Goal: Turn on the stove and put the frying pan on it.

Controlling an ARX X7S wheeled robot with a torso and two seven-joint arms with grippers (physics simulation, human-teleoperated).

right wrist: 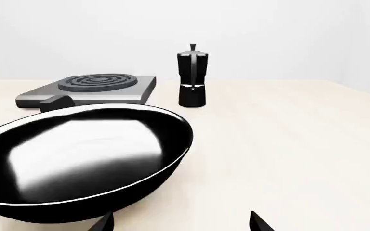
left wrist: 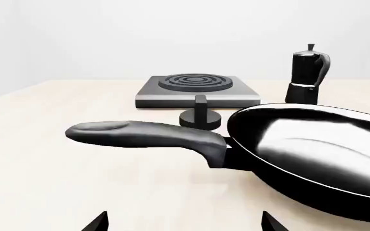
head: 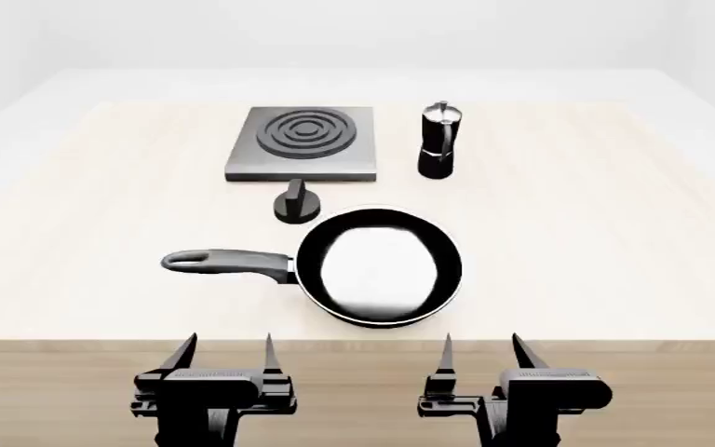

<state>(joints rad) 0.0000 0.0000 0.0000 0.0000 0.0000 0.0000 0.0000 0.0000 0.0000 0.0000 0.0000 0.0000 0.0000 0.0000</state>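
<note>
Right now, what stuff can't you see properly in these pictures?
- Knob: in the right wrist view the frying pan hides most of it.
- Knob setting: no mark visible in any view, so on or off is unknowable.
- Left pincer: the left wrist view's edge cuts off all but the tips.
- Moka pot: too small in the head view for details.

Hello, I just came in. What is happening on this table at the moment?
Nothing is being handled yet. The left gripper and the right gripper both hang open at the near edge of the table, holding nothing. The frying pan lies on the table, its handle toward the robot's left. Behind it stands the knob, then the stove with nothing on its burner. A moka pot stands to the right of the stove.
</note>
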